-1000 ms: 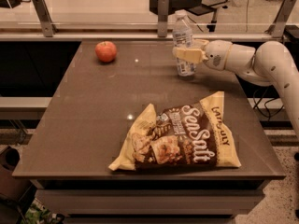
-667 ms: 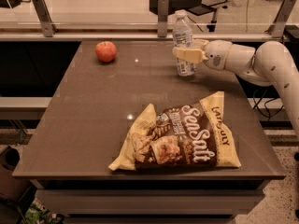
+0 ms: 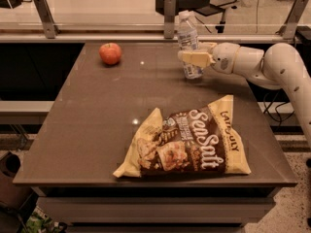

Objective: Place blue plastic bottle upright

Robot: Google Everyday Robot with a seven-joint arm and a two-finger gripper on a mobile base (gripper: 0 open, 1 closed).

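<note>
- Straddling the blue plastic bottle (image 3: 186,33) at mid-body, your gripper (image 3: 193,58) comes in from the right w/ fingers open around it.
- Bottle's upright, cap up, base on the table (image 3: 87,130), far-right area.
- Far left: apple (image 3: 110,53). Front-center: chip bag (image 3: 189,140), flat, well apart from bottle.

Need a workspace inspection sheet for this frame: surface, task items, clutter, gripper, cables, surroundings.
Surface: brown table, flat, light glare spots.
Job's things: blue plastic bottle upright at far right of the table, cap up, base at the tabletop.
Clutter: apple far left; chip bag lying flat near the front edge.
Grippers: gripper reaching in from the right, open around the bottle's middle.
Cables: dark cables off the table's right side.
Surroundings: metal posts along a rail behind the table.
</note>
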